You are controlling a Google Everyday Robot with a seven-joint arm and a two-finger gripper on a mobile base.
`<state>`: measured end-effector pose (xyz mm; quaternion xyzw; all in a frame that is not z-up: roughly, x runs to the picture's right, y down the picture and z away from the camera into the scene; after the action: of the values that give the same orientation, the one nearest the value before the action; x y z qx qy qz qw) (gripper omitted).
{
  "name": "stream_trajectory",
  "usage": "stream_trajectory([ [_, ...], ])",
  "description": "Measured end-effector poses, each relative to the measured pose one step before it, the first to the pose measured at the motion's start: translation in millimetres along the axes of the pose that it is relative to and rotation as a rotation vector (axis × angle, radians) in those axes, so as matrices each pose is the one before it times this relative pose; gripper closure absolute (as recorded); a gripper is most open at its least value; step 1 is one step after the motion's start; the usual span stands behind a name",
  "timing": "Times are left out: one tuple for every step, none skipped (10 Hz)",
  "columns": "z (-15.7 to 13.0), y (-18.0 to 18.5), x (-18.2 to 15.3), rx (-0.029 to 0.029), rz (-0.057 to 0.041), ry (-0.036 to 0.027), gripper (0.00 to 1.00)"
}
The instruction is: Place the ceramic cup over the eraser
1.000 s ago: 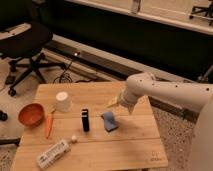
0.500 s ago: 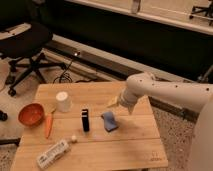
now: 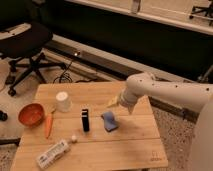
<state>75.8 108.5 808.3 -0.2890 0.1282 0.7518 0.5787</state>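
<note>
The white ceramic cup [image 3: 63, 101] stands on the wooden table [image 3: 135, 140], left of the middle. The black eraser [image 3: 85, 120] stands upright a little to the right and in front of the cup, apart from it. My arm comes in from the right, and my gripper [image 3: 113, 102] hangs over the table's right half, just above and behind the blue pad [image 3: 109, 121], well to the right of the cup and the eraser. It holds nothing that I can see.
An orange-red bowl [image 3: 31, 114] sits at the table's left edge with a carrot [image 3: 48, 125] beside it. A white tube [image 3: 52, 153] and a small white ball [image 3: 73, 139] lie near the front left. A black office chair [image 3: 27, 45] stands behind left.
</note>
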Motion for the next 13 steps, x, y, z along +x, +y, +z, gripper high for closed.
stream_trajectory([
  [0.0, -0.02, 0.02, 0.00004, 0.00001, 0.00004, 0.2],
  [-0.01, 0.02, -0.01, -0.00003, -0.00006, -0.00002, 0.2],
  [0.02, -0.04, 0.02, 0.00006, 0.00008, 0.00005, 0.2],
  [0.0, 0.05, -0.02, -0.00004, -0.00012, -0.00003, 0.2],
  [0.01, -0.03, 0.02, 0.00002, 0.00008, 0.00004, 0.2],
  [-0.01, 0.02, -0.01, 0.00001, -0.00007, -0.00003, 0.2],
  [-0.02, -0.01, -0.02, -0.00001, 0.00003, -0.00003, 0.2],
  [0.0, -0.01, 0.01, 0.0, 0.00003, 0.00002, 0.2],
  [0.19, -0.06, -0.01, 0.00173, 0.00029, -0.00077, 0.2],
  [-2.37, -0.82, -3.32, 0.00926, -0.00102, -0.0093, 0.2],
  [-8.82, -1.79, -12.08, 0.0329, -0.01217, -0.02933, 0.2],
  [-12.79, 7.49, -16.59, 0.0286, -0.02208, -0.03854, 0.2],
  [-13.58, 14.8, -18.32, 0.02628, -0.03191, -0.04058, 0.2],
])
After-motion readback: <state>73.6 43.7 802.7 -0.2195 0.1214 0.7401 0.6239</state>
